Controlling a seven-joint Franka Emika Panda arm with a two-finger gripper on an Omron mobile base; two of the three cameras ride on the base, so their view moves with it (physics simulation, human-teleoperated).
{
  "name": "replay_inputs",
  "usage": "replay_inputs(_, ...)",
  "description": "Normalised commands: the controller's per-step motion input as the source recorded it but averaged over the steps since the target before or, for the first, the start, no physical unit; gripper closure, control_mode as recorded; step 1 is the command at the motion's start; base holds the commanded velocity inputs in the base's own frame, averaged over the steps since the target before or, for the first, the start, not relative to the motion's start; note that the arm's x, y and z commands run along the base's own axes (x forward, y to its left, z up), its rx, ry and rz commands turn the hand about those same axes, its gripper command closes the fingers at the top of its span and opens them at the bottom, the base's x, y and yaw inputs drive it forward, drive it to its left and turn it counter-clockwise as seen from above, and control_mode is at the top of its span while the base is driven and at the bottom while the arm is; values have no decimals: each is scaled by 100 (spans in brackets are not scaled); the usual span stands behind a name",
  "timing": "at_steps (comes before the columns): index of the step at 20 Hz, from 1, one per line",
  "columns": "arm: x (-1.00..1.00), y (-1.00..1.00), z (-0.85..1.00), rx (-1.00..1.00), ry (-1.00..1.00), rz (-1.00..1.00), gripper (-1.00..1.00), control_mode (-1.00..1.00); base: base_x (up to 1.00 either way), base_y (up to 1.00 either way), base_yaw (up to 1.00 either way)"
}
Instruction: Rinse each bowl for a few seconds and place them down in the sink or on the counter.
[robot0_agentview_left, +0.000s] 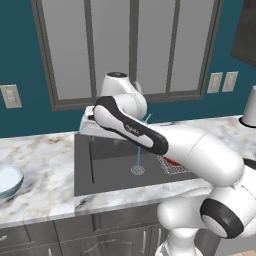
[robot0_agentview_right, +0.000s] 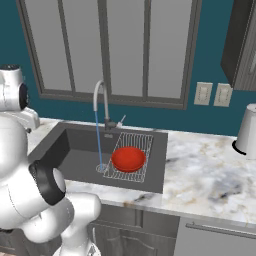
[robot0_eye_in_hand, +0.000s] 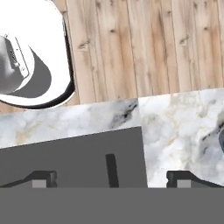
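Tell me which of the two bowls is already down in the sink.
The red bowl, sitting on the wire rack inside the sink beside the running water. The pale blue-grey bowl sits out on the counter.

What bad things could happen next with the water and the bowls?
The tap is running a thin stream into the sink, so water might splash onto the counter. The red bowl sits on the wire rack and could slide if nudged. The pale bowl rests at the counter's left end; the open tool must travel far and might knock it.
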Motion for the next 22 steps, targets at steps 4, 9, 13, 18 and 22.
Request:
replay_inputs(4,0,75,-3,0,5,17,-100,-100,0,0,0)
replay_inputs(9,0,73,-6,0,3,13,-100,-100,0,0,0)
replay_inputs(13,0,68,-10,0,2,10,-100,-100,0,0,0)
replay_inputs(18,0,59,-11,0,1,8,-100,-100,0,0,0)
replay_inputs(22,0,48,-16,0,0,4,-100,-100,0,0,0)
